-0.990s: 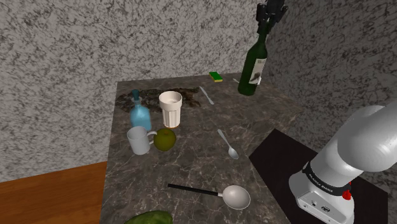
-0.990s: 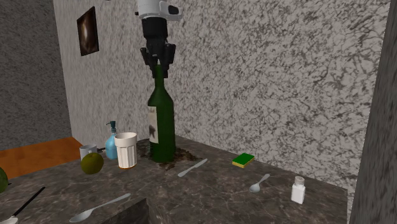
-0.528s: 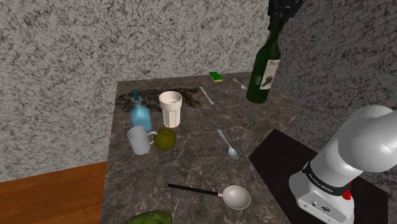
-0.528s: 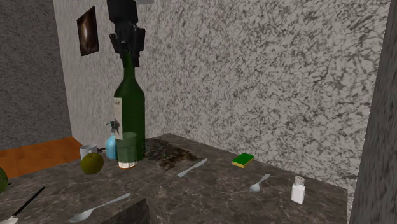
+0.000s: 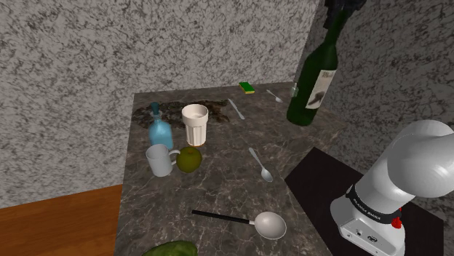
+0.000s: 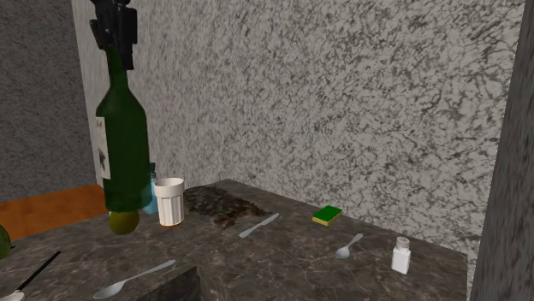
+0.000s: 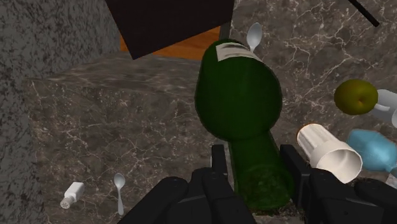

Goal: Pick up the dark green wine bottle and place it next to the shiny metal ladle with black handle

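the dark green wine bottle (image 5: 313, 81) appeared to hang clear of the stone counter (image 5: 218, 190) in the shoulder view, above its far corner. its long axis was nearly upright, the neck tipped toward one o'clock. the black gripper (image 5: 342, 7) was clenched on the neck from above, and in the wrist view both fingers (image 7: 219, 165) pressed against the glass. the ladle (image 5: 247, 220) lay well apart, at about seven o'clock from the bottle, so the carry likely ran that way.
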